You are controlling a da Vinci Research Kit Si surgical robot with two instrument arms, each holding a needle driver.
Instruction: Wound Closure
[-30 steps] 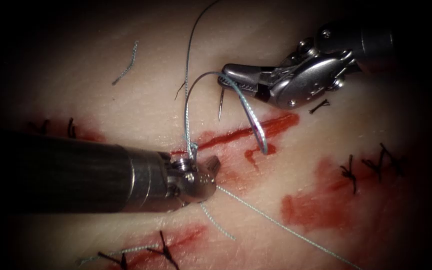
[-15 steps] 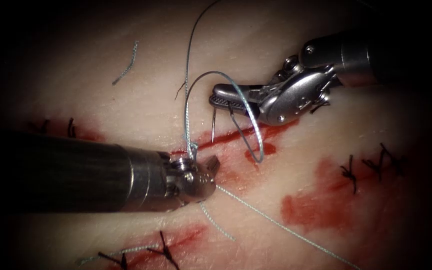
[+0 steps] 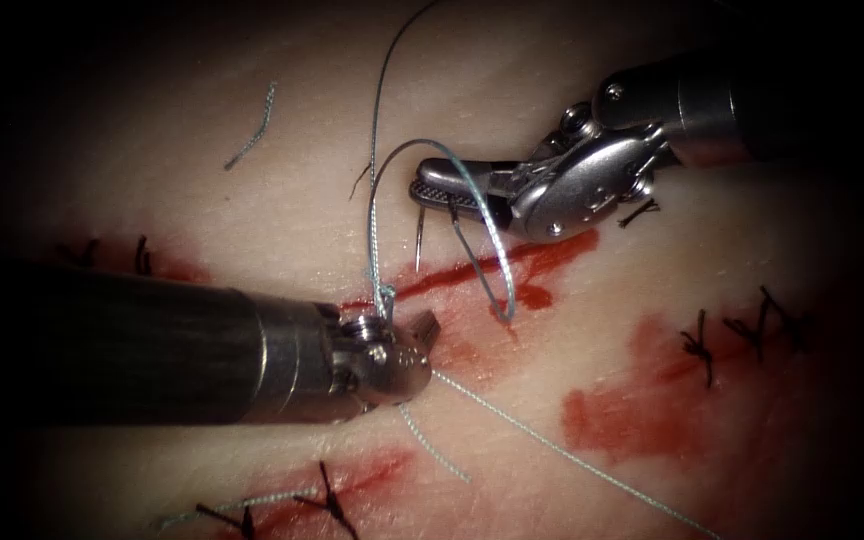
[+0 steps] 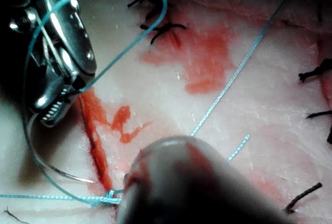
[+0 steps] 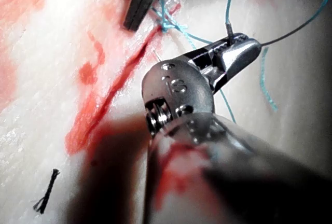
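Nearest the endoscope, dark knotted stitches (image 3: 327,500) cross a red-stained patch at the lower edge of the pale pork-belly tissue (image 3: 252,215), with more dark stitches (image 3: 697,345) on the red fluid to the right. A pale blue-green thread (image 3: 572,455) runs from the lower right up to the left arm's steel needle-driver tool (image 3: 430,325), whose dark shaft enters from the picture's left. This tool lies at the left end of the red, fluid-filled cut (image 3: 492,265), its short jaws drawn together beside a small knot of thread (image 3: 384,293); whether they pinch the strand itself is hard to judge from here, though the right wrist view shows the closed jaws (image 5: 136,7) just beside that knot.

From the knot the thread rises, arches over and drops in a loop (image 3: 497,250) across the cut. Farther back, the right arm's silver wristed tool (image 3: 422,190) comes in from the right and grips the thin curved steel needle (image 3: 420,235) near its thread end. The needle hangs below the jaws, its point just above the cut and free of the tissue. In the left wrist view the needle (image 4: 46,162) curves down from the right tool (image 4: 52,112) toward the cut. Beyond, a short cut end of thread (image 3: 252,125) lies loose on the tissue.
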